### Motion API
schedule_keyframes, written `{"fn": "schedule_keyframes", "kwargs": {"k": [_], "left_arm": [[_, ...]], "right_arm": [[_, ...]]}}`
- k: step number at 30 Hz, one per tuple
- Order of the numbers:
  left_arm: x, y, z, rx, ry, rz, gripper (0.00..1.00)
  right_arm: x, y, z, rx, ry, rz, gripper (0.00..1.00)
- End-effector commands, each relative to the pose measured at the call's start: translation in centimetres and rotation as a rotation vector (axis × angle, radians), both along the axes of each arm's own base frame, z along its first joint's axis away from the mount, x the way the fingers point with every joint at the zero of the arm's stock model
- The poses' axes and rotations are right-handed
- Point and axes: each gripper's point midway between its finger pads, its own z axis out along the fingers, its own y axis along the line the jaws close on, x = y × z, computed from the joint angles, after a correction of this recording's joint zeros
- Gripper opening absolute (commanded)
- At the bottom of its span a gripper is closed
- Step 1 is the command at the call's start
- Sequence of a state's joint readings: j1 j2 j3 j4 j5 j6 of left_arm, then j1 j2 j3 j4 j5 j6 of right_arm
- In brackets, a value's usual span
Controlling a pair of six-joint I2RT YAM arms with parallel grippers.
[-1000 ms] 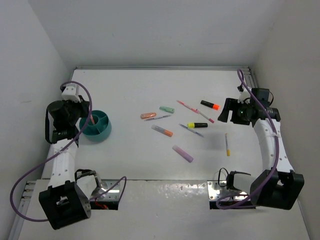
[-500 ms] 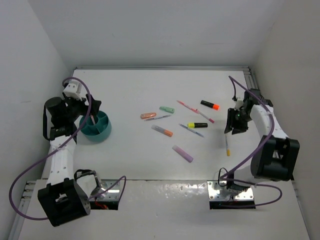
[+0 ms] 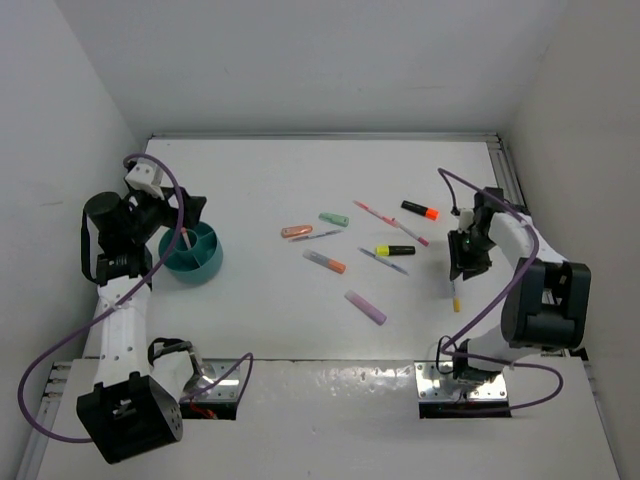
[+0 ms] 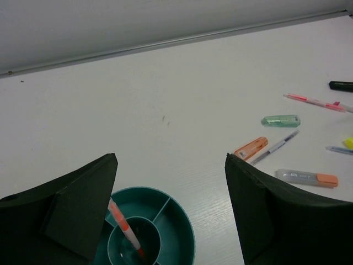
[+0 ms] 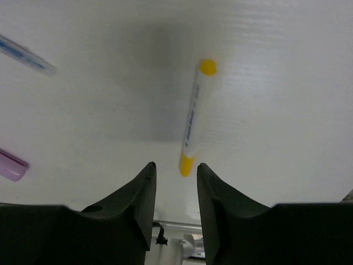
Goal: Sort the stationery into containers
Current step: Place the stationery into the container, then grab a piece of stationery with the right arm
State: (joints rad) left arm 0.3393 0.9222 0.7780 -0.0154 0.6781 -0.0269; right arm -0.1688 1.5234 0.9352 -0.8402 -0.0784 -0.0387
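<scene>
My left gripper (image 4: 171,165) gapes wide above the bowl (image 4: 187,234); my right gripper (image 5: 175,168), narrowly parted, grasps nothing, the mid-frame pen (image 5: 192,113) just beyond it.

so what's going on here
Two arms are sorting pens into a round teal plastic bowl. The left gripper hangs open over it, and one slim pink-and-orange pen stands in its centre cup. The right gripper is down over a white pen with yellow ends, jaws apart at its near end, not gripping it. Others, like the purple marker, lie loose.

White table (image 3: 260,190), plain white walls (image 3: 300,60) three sides, soft light.
</scene>
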Motion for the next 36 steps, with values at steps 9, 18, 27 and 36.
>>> {"fn": "schedule_keyframes", "kwargs": {"k": [9,18,27,36], "left_arm": [[-0.5,-2.1,2.1,-0.007,-0.054,-0.104,0.85],[-0.8,-2.0,1.9,-0.008,-0.028,-0.089,0.85],[-0.5,-2.2,1.6,-0.039,-0.016,-0.098,0.85],[0.0,-1.9,1.4,-0.021,-0.032,-0.095,0.85]], "right_arm": [[6.9,12.7,3.7,0.035,-0.295,0.504,0.32],[10.3,18.0,2.1,0.016,-0.231,0.602,0.29],[9.5,17.6,-0.1,0.023,-0.146,0.602,0.29],[8.7,16.9,-1.9,0.029,-0.091,0.607,0.32]]}}
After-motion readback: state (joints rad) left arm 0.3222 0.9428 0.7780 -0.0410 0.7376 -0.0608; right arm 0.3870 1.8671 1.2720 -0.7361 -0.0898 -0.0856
